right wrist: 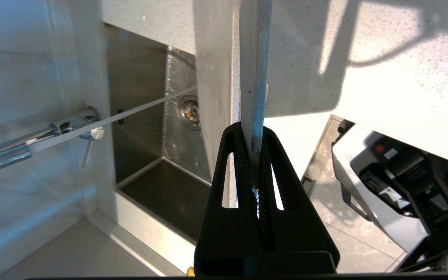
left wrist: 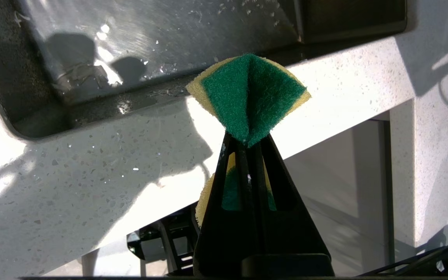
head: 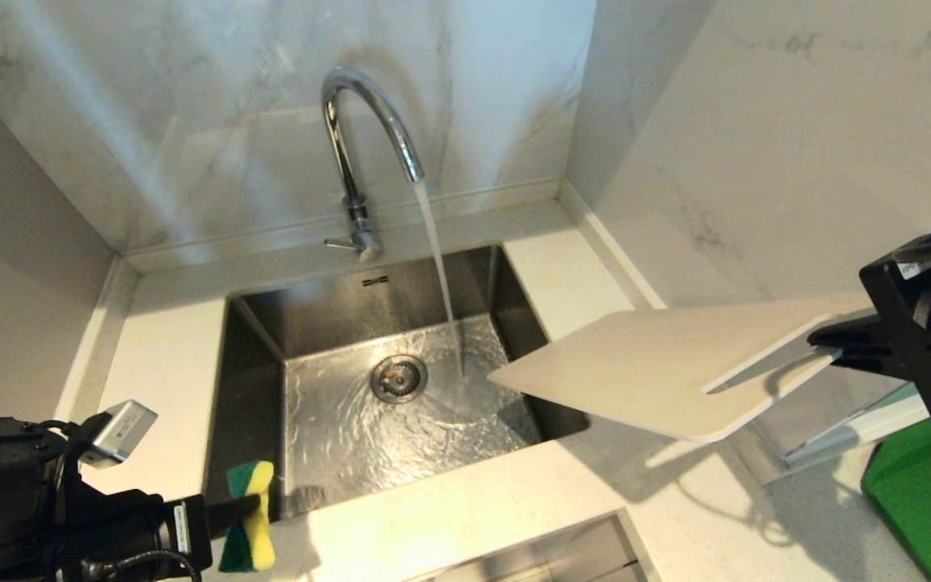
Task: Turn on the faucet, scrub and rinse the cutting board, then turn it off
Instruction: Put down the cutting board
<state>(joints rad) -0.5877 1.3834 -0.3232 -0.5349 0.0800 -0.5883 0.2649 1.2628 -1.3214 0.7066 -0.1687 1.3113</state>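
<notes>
Faucet [head: 368, 137] is on: you've got a stream [head: 440, 275] running from the spout down to the sink [head: 255, 380] floor, landing just beside the drain [head: 398, 377]. Basin bottom is wet and rippling. The lever [head: 342, 242] sticks out sideways at the faucet's base.

Right hand [head: 825, 343] is clamped on the cutting board [head: 659, 364], gripping it at the slot-handle end. You're holding the board in the air, steeply tilted, over the counter [head: 465, 501] at the sink's right rim. Its far corner reaches over the sink's right edge, close to the stream but not in it. In the right wrist view the board [right wrist: 256, 70] shows edge-on, pinched between the closed fingers [right wrist: 233, 163].

Left hand [head: 251, 505] is clamped on the sponge [head: 249, 517], yellow with a green scrub face, squeezed at its middle so both ends flare out. It sits at the sink's front-left corner, above the counter edge, well apart from the board. Left wrist view shows the green side of the sponge [left wrist: 249, 97] facing the camera, with the sink rim behind it.

A dark green mat [head: 930, 501] lies on the counter well to the right of the sink, under the right arm.
</notes>
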